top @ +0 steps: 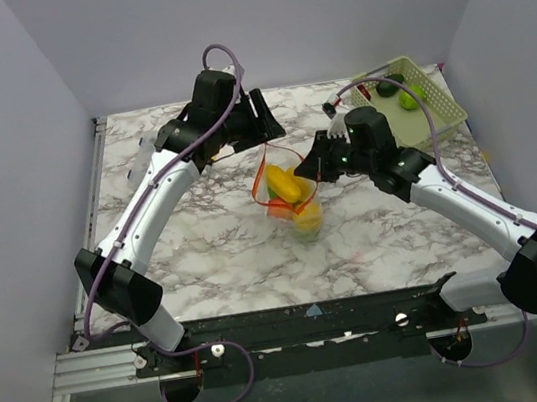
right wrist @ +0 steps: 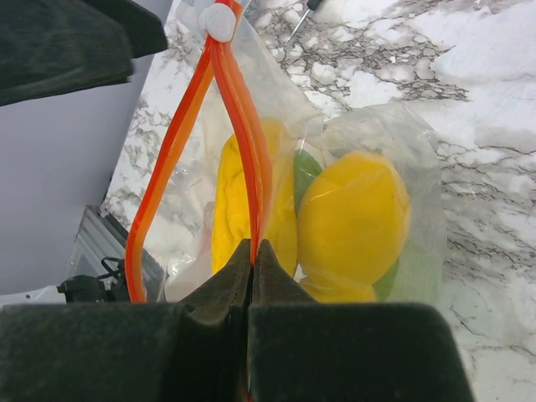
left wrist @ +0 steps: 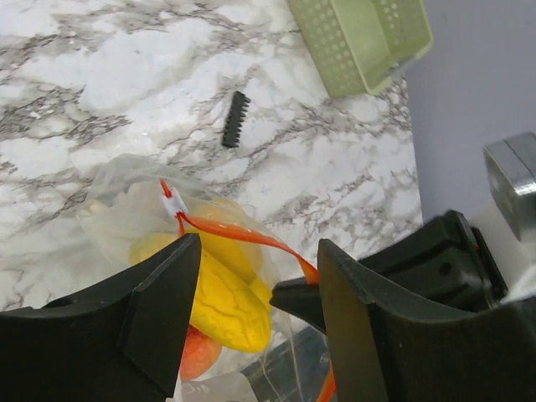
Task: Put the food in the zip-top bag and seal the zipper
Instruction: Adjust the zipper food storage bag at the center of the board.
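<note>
Three yellow fruits (right wrist: 352, 218) show inside your one zip-top bag (top: 297, 219), mid-frame from above; your right gripper (right wrist: 252, 251) is clamped on its zipper (right wrist: 167, 159), your left gripper (left wrist: 260, 251) spread wide, holding nothing.

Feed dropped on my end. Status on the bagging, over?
Right pincer shut on zipper. Left pincer open by bag. Yellow food bagged, mouth unsealed. Green pieces in basket.

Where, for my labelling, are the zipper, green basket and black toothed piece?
zipper (right wrist: 170, 146), right wrist view, on its left orange strand.
green basket (left wrist: 400, 29), left wrist view, on its slatted side wall.
black toothed piece (left wrist: 236, 119), left wrist view, on its middle.
</note>
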{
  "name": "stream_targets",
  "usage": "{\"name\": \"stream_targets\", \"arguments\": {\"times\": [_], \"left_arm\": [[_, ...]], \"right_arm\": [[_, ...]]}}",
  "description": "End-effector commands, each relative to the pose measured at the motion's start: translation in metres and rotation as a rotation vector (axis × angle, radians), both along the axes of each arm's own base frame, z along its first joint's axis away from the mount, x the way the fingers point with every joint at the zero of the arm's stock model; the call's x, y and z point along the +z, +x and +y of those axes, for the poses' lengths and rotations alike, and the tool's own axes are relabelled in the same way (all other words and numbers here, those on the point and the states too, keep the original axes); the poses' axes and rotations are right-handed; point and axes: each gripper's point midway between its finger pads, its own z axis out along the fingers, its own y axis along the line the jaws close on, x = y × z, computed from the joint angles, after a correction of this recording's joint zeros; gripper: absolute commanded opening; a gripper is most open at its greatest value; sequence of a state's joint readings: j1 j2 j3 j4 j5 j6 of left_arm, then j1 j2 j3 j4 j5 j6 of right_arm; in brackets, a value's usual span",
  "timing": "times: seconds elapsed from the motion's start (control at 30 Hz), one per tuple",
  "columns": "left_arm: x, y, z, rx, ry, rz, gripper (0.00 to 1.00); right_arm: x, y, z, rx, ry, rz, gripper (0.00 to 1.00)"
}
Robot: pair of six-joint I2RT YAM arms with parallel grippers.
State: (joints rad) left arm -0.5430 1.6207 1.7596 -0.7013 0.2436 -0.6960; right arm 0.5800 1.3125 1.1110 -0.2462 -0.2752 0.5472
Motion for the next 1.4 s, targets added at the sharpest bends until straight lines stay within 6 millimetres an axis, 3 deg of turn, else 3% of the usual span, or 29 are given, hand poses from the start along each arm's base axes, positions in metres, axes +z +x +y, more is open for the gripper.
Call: {"name": "stream_targets", "arguments": {"times": [0.0,0.2,0.37,0.53,0.73,0.87,0.93,1.0,1.07,1.2,1.37], "left_arm": [[-0.018,0.014,0.021,0.215,0.125,0.042,0.58],[-0.022,0.014,0.034,0.286,0.177,0.007,0.65],[-0.035,0.013,0.014,0.221,0.131,0.074,0.64],[-0.046,0.016,0.001,0.196,0.109,0.118,0.55],[-0.048,0.022,-0.003,0.192,0.118,0.115,0.36],[-0.051,0.02,0.0,0.175,0.138,0.107,0.07],[-0.048,0.019,0.0,0.145,0.154,0.08,0.0],[-0.039,0.018,0.001,0.098,0.166,0.027,0.0],[-0.026,0.014,0.001,0.026,0.174,-0.045,0.0],[-0.003,0.0,0.011,-0.116,0.189,-0.177,0.0],[0.03,-0.033,0.023,-0.309,0.157,-0.362,0.0]], "right_arm": [[0.017,-0.003,0.005,0.015,0.044,-0.048,0.0],[0.014,-0.004,0.005,0.021,0.029,-0.051,0.0],[0.01,-0.004,0.005,0.024,0.028,-0.045,0.01],[0.014,-0.007,0.005,0.023,0.049,-0.05,0.01],[0.016,-0.015,0.012,0.033,0.064,-0.049,0.0],[0.02,-0.018,0.014,0.029,0.078,-0.056,0.01],[0.021,-0.021,0.018,0.045,0.08,-0.053,0.02],[0.021,-0.023,0.02,0.065,0.071,-0.05,0.12],[0.022,-0.024,0.018,0.071,0.048,-0.058,0.32],[0.036,-0.022,0.003,0.036,-0.011,-0.122,0.61],[0.068,-0.029,-0.004,0.055,-0.003,-0.208,0.72]]}}
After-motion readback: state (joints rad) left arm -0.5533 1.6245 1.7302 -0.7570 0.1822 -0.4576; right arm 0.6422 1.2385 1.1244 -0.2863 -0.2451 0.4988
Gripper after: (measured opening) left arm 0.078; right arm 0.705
